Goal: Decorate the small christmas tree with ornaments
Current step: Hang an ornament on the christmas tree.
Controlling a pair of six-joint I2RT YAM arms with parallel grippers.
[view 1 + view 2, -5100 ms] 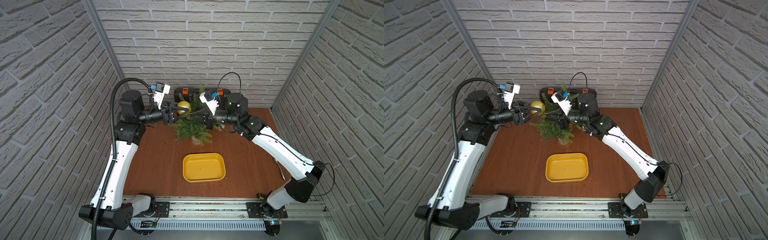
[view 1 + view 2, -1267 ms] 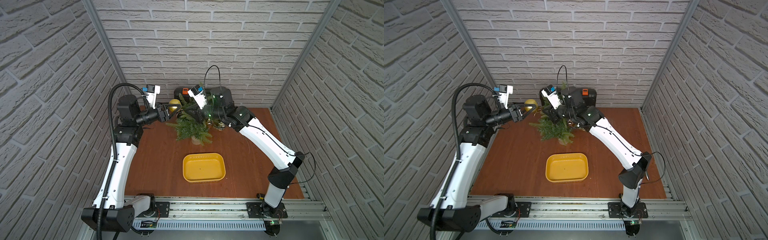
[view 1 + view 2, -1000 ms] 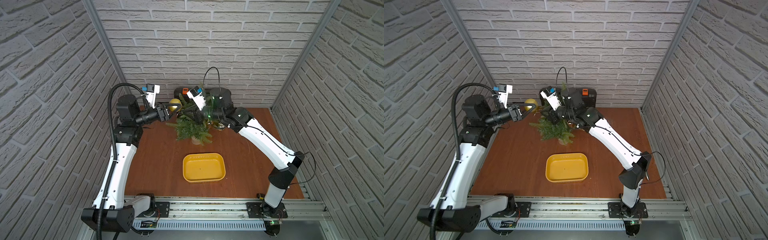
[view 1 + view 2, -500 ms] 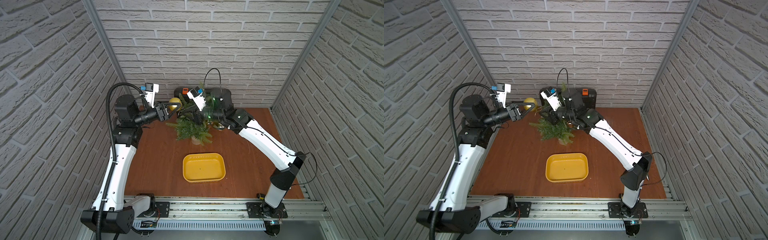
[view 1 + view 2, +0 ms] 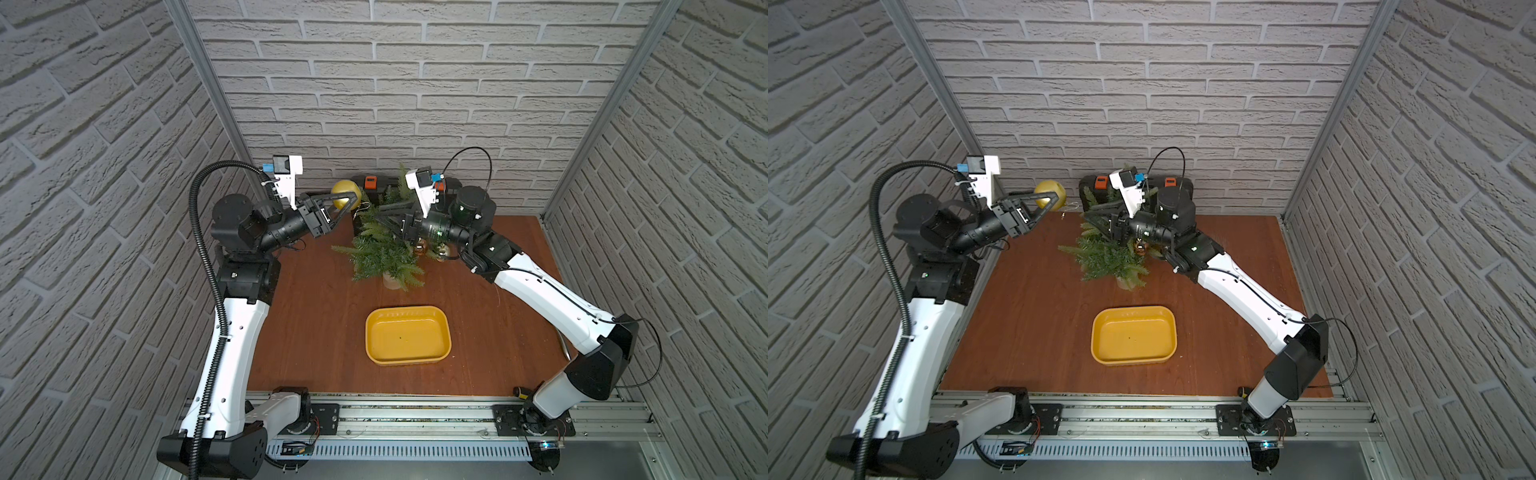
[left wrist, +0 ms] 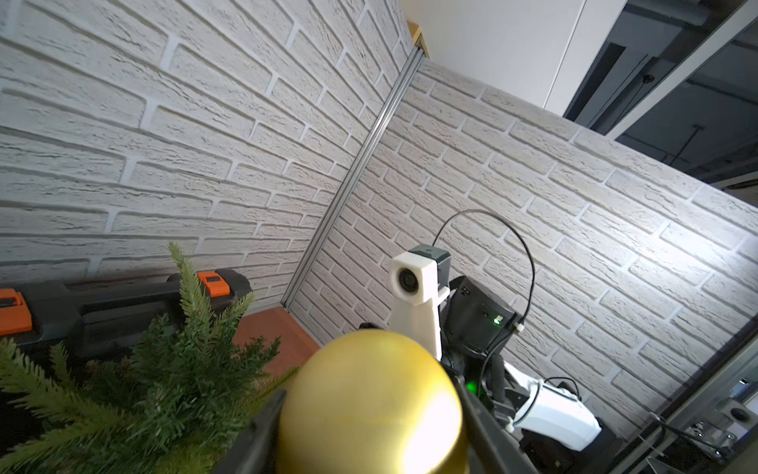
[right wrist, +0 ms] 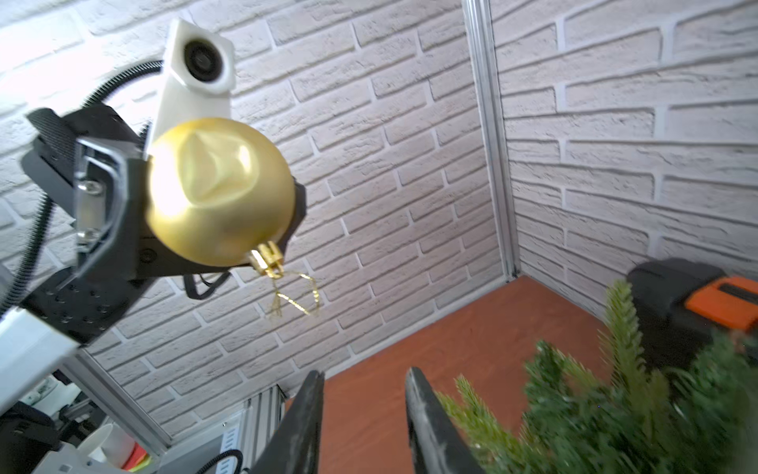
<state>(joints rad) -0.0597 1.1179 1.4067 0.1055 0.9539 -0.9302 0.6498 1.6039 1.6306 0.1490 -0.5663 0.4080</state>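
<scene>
My left gripper [image 5: 352, 200] is shut on the larger matte gold ornament [image 5: 344, 195], held in the air left of the top of the small christmas tree [image 5: 382, 253]. In the right wrist view this ornament [image 7: 219, 191] shows a dented side, and its cap and gold loop [image 7: 295, 295] hang free below it. My right gripper [image 7: 363, 371] stands partly open with nothing between its fingers, by the tree's upper branches and apart from the ornament. A shiny copper-brown ornament [image 5: 1140, 248] hangs in the tree under my right arm.
A black case with orange latches [image 5: 370, 183] stands against the back wall behind the tree. A yellow tray [image 5: 407, 309] lies nearer the table's front, with nothing in it. Brick walls close in on three sides.
My right gripper has opened and risen a little. My left gripper has lifted the ornament slightly.
</scene>
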